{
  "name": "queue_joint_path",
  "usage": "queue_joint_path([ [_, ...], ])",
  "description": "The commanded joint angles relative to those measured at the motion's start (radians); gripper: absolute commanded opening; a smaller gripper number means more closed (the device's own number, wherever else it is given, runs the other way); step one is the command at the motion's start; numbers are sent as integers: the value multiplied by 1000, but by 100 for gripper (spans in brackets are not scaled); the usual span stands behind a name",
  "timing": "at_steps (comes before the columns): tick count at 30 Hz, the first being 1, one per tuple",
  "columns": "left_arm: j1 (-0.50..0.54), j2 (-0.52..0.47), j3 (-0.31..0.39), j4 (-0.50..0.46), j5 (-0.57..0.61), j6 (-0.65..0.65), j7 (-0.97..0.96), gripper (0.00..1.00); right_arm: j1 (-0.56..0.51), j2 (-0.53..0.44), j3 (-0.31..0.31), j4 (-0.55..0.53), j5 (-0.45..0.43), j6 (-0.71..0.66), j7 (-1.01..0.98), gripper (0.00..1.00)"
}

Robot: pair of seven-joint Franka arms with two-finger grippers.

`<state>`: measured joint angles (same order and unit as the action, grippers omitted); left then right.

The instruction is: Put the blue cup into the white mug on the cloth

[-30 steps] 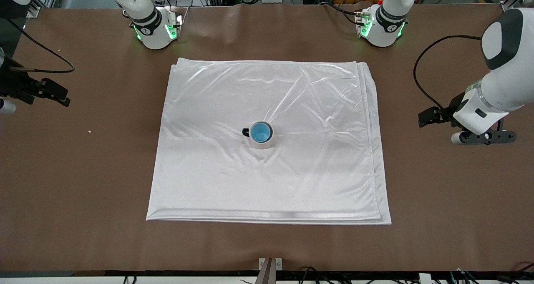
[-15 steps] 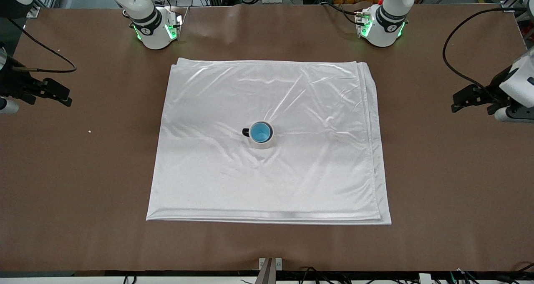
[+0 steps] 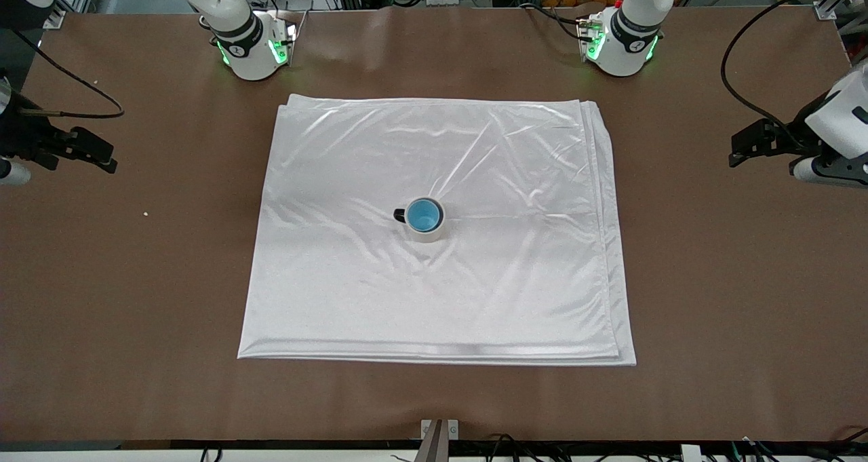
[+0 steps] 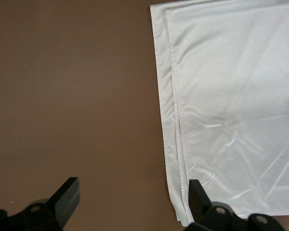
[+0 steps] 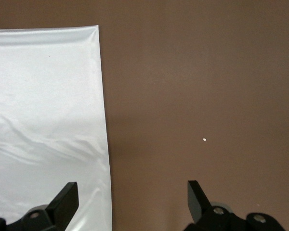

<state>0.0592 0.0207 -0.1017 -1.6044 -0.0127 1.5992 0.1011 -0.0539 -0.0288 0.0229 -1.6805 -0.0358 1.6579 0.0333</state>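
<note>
Both grippers, left (image 4: pixel 130 204) and right (image 5: pixel 130 202), hover wide apart, empty, over bare table (image 3: pixel 712 279); blue cup (image 3: pixel 423 214) sits inside white mug (image 3: pixel 428 232).

Bright even overhead light, glare streaks on the satin cloth (image 3: pixel 434 231), soft shadows, sharp focus

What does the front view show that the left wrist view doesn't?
Only the front view shows the blue cup sitting inside the white mug mid-cloth, both arm bases, and the right gripper over bare table at the right arm's end. Only the left wrist view shows the left gripper from above with its fingers spread open and empty, over the cloth's layered edge. Both show the cloth and the brown table.
</note>
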Motion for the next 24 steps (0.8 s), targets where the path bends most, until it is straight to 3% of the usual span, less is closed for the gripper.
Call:
queue_joint_path([
  [1,-12,-16,2,21,14,-39,-20,100,2,0,2,5,-4,-3,-3,100],
  [6,-18,-18,2,21,14,-48,-20,100,0,0,2,5,-4,-3,-3,100],
  [14,-47,-39,60,17,19,-50,-20,100,-3,1,2,5,-4,5,-4,100],
  [24,-47,-38,66,18,20,-39,-17,100,5,0,3,5,-4,3,3,100],
])
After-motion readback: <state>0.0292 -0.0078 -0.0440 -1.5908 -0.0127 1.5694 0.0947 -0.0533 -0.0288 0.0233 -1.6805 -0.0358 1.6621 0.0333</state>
